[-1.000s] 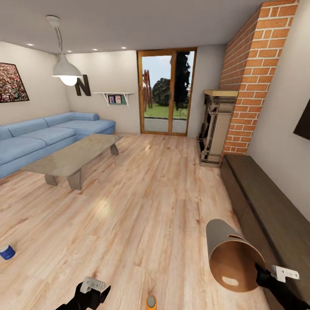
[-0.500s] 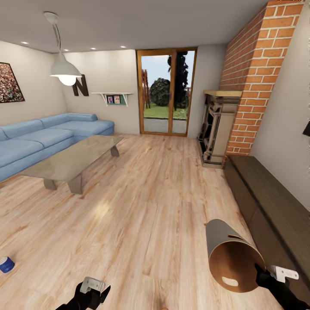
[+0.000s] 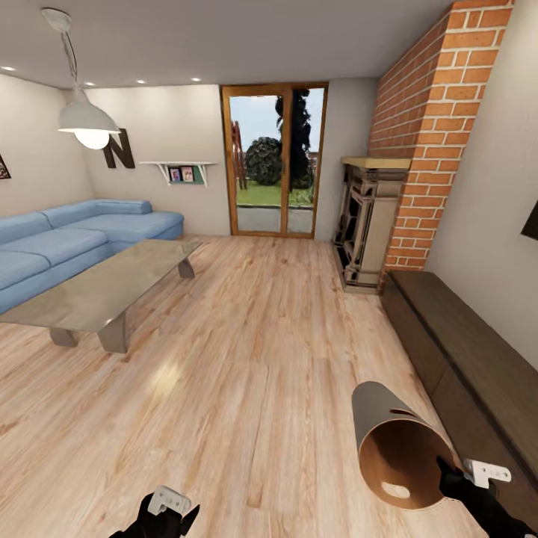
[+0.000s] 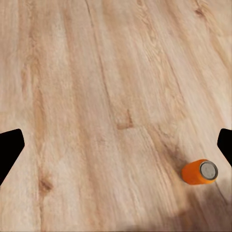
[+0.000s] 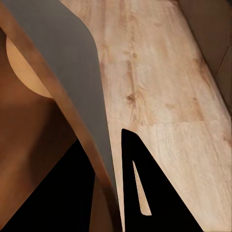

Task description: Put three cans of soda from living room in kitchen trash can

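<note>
The right tool (image 3: 448,471) is gripping the rim of the tash can (image 3: 392,441), holding it tipped on its side above the floor (image 3: 246,359). The left tool (image 3: 170,509) is hanging released, its fingers (image 4: 9,147) spread over 1 orange can of soda (image 4: 199,172) lying on the floor.

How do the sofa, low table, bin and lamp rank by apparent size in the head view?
1. Low table and sofa: too close to rank.
2. Bin, enlarged by nearness.
3. Lamp.
</note>
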Tool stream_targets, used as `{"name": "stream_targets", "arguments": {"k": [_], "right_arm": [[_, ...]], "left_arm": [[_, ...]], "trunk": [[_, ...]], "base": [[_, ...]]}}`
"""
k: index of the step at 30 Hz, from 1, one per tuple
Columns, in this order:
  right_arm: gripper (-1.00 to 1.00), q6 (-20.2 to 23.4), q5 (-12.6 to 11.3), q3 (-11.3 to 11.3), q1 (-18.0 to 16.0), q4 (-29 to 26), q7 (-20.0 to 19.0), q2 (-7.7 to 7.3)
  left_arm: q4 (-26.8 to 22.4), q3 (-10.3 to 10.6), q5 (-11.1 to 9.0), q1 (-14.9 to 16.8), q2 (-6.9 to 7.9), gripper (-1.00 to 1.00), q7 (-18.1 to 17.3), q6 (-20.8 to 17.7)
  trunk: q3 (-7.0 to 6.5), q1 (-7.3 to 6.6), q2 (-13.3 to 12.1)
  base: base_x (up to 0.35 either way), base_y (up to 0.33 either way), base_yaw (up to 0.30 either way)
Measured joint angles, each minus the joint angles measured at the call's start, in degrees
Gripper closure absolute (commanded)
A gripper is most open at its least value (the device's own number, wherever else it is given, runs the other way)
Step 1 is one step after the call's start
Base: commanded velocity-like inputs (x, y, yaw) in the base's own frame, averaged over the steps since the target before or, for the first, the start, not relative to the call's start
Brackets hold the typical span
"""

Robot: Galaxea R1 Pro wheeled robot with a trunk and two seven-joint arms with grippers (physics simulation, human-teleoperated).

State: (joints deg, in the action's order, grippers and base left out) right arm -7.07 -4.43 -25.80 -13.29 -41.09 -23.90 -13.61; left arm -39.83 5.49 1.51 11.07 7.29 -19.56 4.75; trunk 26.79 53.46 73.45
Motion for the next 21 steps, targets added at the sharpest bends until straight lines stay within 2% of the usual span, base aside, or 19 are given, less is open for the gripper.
{"name": "stream_targets", "arguments": {"k": [3, 6, 17, 21], "right_arm": [[1.0, -0.1, -0.1, 0.5, 0.0, 0.0, 0.0, 0.04], [1.0, 0.0, -0.1, 1.0, 0.0, 0.0, 0.1, 0.09], [1.0, -0.1, -0.2, 1.1, 0.1, 0.0, 0.1, 0.16], [1.0, -0.1, -0.2, 1.1, 0.1, 0.0, 0.1, 0.16]], "left_arm": [[0.7, 0.3, -0.1, 0.0, -0.04, -1.0, 0.0, 0.0], [1.0, 0.4, -0.1, 0.0, -0.02, -1.0, 0.1, 0.5], [1.2, 0.3, -0.2, 0.0, 0.0, -1.0, 0.1, 0.6], [1.2, 0.4, -0.1, 0.0, -0.05, -1.0, 0.2, 0.5]], "trunk": [[0.0, 0.0, 0.0], [0.0, 0.0, 0.0], [-0.01, 0.0, 0.0], [-0.13, 0.0, 0.0]], "base": [[0.312, 0.006, -0.003], [0.107, 0.001, -0.001], [0.017, -0.004, -0.006], [0.001, -0.145, -0.105]]}}
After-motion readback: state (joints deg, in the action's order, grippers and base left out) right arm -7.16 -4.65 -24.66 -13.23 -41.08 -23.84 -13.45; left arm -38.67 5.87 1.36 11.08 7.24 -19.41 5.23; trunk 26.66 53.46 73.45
